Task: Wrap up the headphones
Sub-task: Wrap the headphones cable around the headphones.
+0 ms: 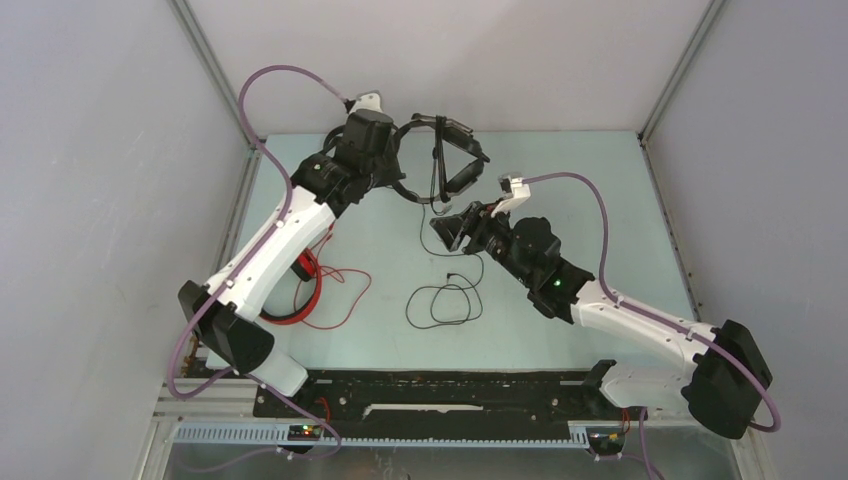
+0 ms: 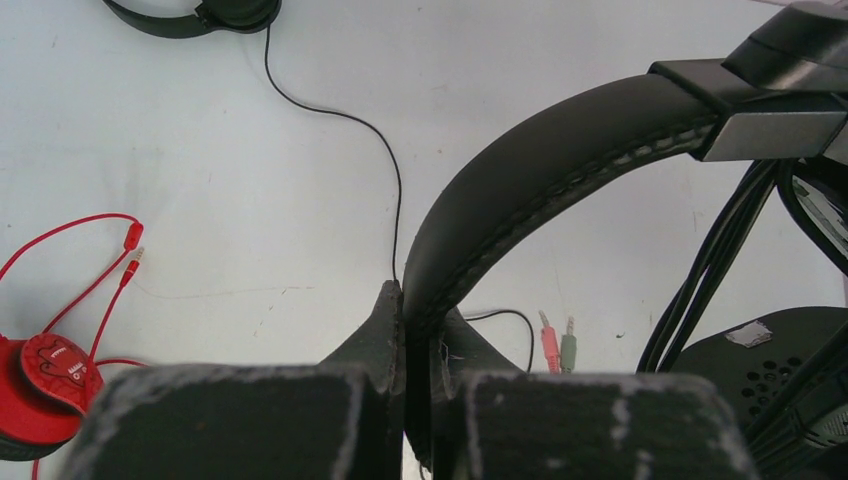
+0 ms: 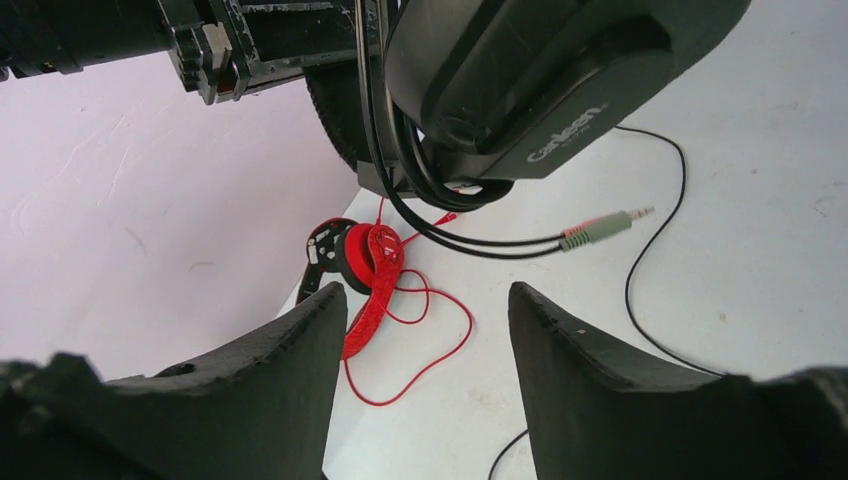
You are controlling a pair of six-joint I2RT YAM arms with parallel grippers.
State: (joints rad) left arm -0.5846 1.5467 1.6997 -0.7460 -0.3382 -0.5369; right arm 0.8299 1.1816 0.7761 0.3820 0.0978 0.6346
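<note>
Showed both arms whole only from above, with the left arm stretched far toward the back wall and the right arm bent inward at the elbow, aimed at it from the right. Placed the bulky black headset in the air above the far middle of the table. Hid most of the red headset under the left forearm, near the table's left side. Showed a loose black cable looped mid-table.

Revealed, from the left wrist alone, the left gripper clamped on the bulky set's padded headband. Revealed there too the slim black headset lying on the table, mostly hidden beneath the left arm from above.

Revealed, from the right wrist alone, lettering on the bulky set's ear cup and dark cable wound around it. Found the right gripper just below that cup, fingers apart, gripping nothing.

Counted three headsets: two black, one red. Counted two pink and green plugs at the wound cable's end, and one red plug on the table.
</note>
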